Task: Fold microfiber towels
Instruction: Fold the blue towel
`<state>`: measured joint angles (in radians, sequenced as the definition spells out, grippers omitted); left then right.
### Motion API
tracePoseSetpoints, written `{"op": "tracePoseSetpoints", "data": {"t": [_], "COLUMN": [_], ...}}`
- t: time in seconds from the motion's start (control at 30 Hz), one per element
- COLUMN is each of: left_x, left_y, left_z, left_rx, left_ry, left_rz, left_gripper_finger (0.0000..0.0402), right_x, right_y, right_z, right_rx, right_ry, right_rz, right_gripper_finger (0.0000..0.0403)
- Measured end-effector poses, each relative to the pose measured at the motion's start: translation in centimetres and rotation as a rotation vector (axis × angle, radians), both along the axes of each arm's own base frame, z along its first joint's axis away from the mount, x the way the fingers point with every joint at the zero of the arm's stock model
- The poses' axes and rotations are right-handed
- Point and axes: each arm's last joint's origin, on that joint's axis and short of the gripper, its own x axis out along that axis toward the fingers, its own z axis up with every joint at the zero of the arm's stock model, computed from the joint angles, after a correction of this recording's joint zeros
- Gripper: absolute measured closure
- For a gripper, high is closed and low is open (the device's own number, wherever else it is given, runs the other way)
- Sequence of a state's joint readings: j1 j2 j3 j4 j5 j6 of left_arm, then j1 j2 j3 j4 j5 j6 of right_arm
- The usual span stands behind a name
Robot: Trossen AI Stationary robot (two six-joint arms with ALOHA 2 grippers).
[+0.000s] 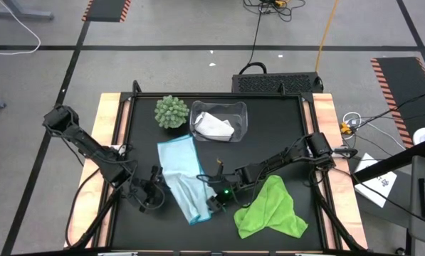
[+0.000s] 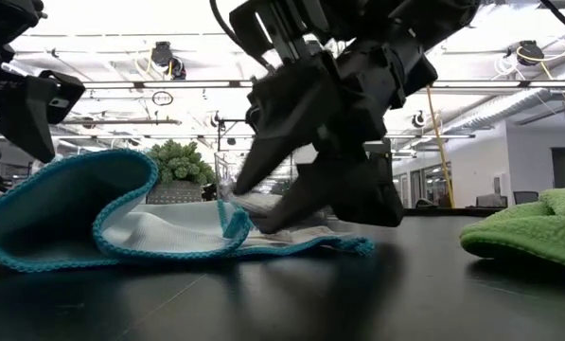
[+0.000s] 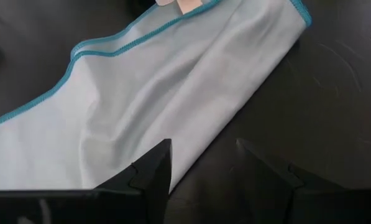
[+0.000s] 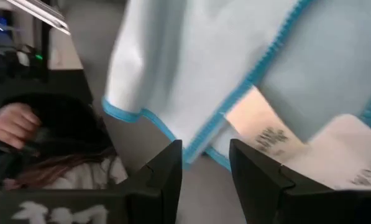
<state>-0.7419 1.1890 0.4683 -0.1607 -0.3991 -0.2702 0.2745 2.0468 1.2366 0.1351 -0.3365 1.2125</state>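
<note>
The light blue towel [image 1: 184, 178] lies lengthwise in the middle of the black table, with one part curled up in a raised fold [image 2: 121, 180]. Its white tags [image 4: 278, 140] show in the right wrist view. My left gripper [image 3: 201, 165] stands open at its left side, one finger over the towel's folded edge. My right gripper [image 4: 204, 165] is open at the towel's near right part, slanting down, with the teal hem [image 4: 201, 146] just beyond its fingertips. The lime green towel [image 1: 273, 210] lies crumpled at the near right. The white towel [image 1: 213, 126] lies in the clear bin. My left gripper's finger [image 3: 154, 165] stands over the blue towel's folded edge [image 3: 191, 149]; I cannot tell whether it touches it. My right gripper's fingertips [image 2: 263, 220] come down slanting onto the towel near its tags; I cannot tell whether they touch the hem.
A round green spiky plant [image 1: 171, 112] and the clear plastic bin [image 1: 235, 112] stand at the table's far side. Wooden rails [image 1: 326, 142] line the table's left and right edges. A person's hand [image 4: 14, 124] shows beyond the table.
</note>
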Motion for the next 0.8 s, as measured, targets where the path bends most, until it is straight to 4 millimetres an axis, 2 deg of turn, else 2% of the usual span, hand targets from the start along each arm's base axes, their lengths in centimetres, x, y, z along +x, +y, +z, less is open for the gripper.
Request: {"op": "tracePoseSetpoints", "data": {"t": [0.4,0.67,0.8], "left_x": [-0.1,-0.2,-0.2], "left_y": [0.0,0.1,0.0], "left_z": [-0.1,-0.2,-0.2], "left_rx": [0.033,0.041,0.038], "left_ry": [0.007,0.013,0.012], "left_rz": [-0.022,-0.024,-0.025], "left_gripper_finger": [0.0222,0.0222,0.0222], "right_x": [0.0,3.8,4.2], "right_y": [1.9,4.2,4.2], "right_z": [-1.0,-1.7,-1.7], "right_rx": [0.05,0.095,0.071], "right_ry": [0.019,-0.031,-0.018], "right_rz": [-0.039,0.076,0.104], "right_gripper_finger": [0.028,0.028,0.028]}}
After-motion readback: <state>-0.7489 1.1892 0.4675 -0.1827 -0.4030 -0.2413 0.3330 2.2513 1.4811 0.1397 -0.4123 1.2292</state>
